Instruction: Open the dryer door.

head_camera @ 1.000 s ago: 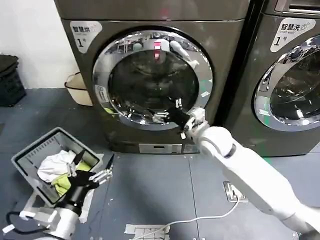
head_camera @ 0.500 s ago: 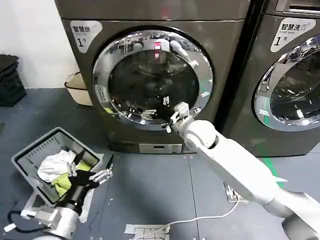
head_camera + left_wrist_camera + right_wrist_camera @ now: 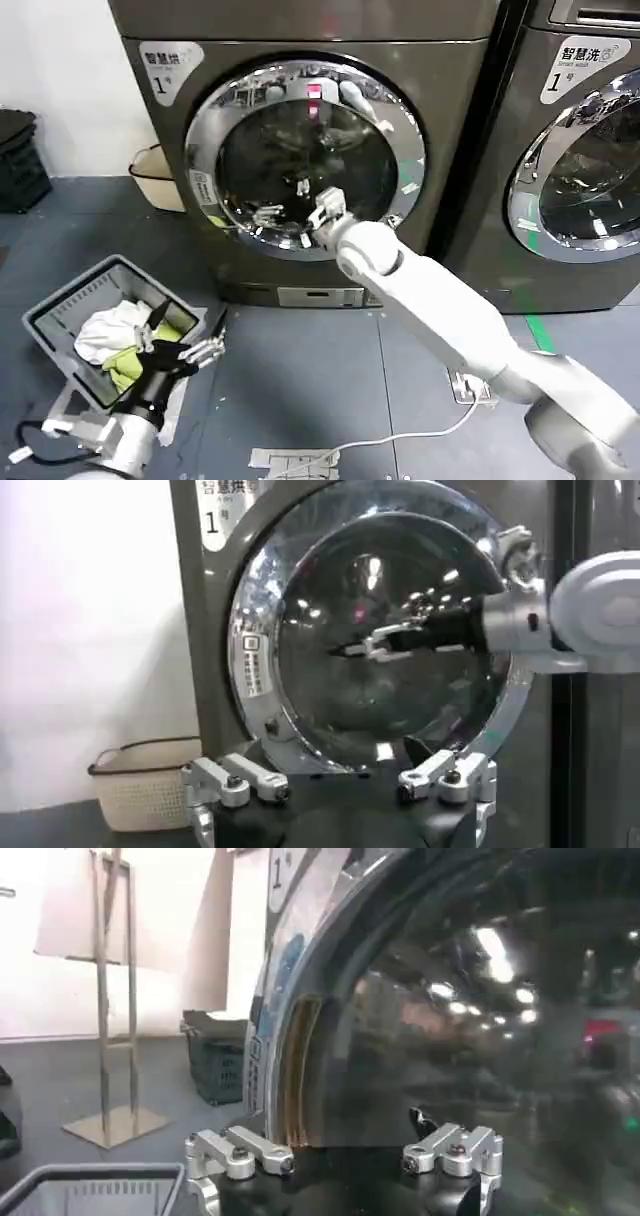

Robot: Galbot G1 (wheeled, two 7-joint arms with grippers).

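Step in hand: approach to handle, door not yet opened.

Dryer door (image 3: 305, 158), centre-top of head view, sits shut, flush with machine front.

Right claw (image 3: 300, 212) in front of dark glass, lower middle of door, fingers spread, grasping nothing.

Left claw (image 3: 190, 352) parked lower left, beside laundry basket (image 3: 50, 320), released.

Next move, judged: reach door's left rim, hook edge, pull outward.

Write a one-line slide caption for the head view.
Right gripper reaches across the dark glass of the closed dryer door, while the left gripper waits low beside a laundry basket.
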